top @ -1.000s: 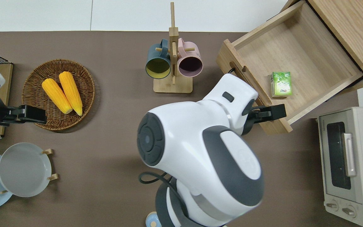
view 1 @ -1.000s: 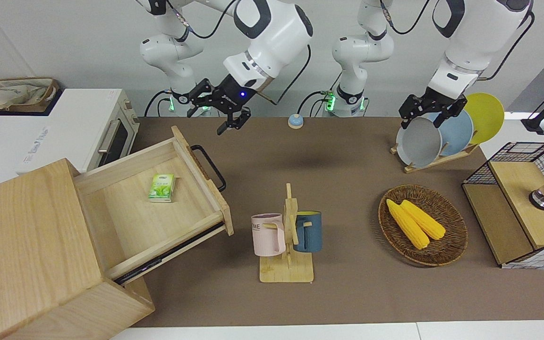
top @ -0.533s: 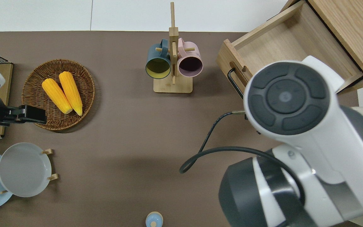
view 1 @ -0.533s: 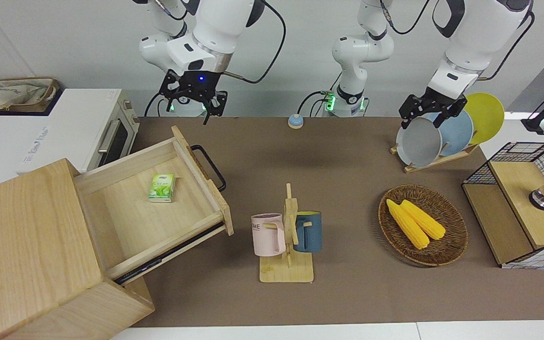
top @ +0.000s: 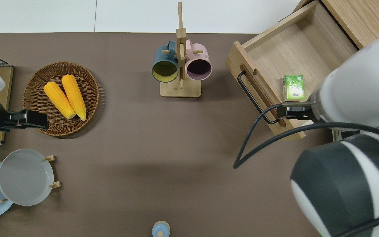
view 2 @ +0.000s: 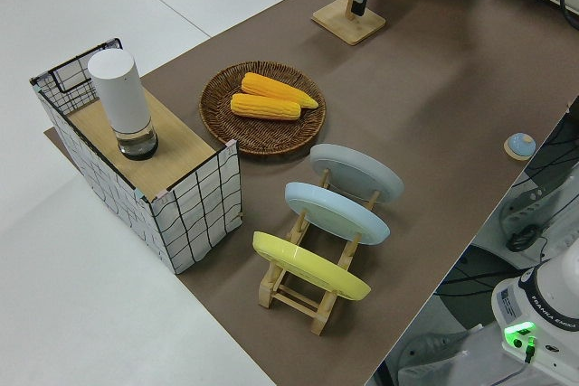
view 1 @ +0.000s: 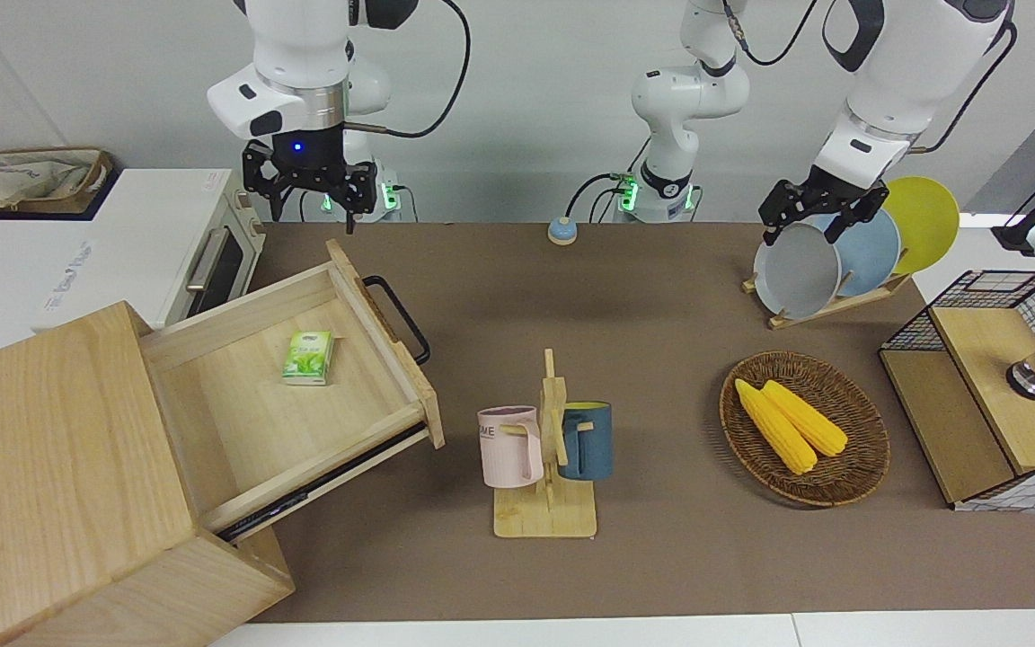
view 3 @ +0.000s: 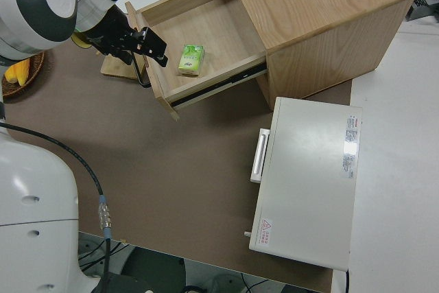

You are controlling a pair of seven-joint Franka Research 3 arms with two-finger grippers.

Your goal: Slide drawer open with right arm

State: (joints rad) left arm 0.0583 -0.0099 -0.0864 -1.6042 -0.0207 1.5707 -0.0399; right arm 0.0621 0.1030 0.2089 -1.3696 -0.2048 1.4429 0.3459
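The pale-wood drawer (view 1: 257,431) stands pulled far out of the box cabinet (view 1: 50,449). Its black loop handle (view 1: 401,314) faces the table's middle, and a small green box (view 1: 307,357) lies inside. The drawer (top: 294,49), handle (top: 252,97) and box (top: 293,87) also show in the overhead view. My right gripper (view 1: 313,211) is open and empty, up in the air. Overhead, the right gripper (top: 283,112) is over the drawer front's corner nearer the robots, apart from the handle. It also shows in the right side view (view 3: 154,46). My left gripper (view 1: 803,225) is parked, open.
A white toaster oven (view 1: 158,243) stands beside the cabinet, nearer the robots. A mug rack (view 1: 546,449) holds two mugs mid-table. A basket (view 1: 868,449) with corn, a plate rack (view 1: 841,256) and a wire-grid shelf (view 1: 994,386) are toward the left arm's end. A blue bell (view 1: 561,232) sits near the robots.
My right arm has swung from the table's middle toward its own end and lifted, now over the drawer front's corner. The drawer, the green box and the left arm have not moved.
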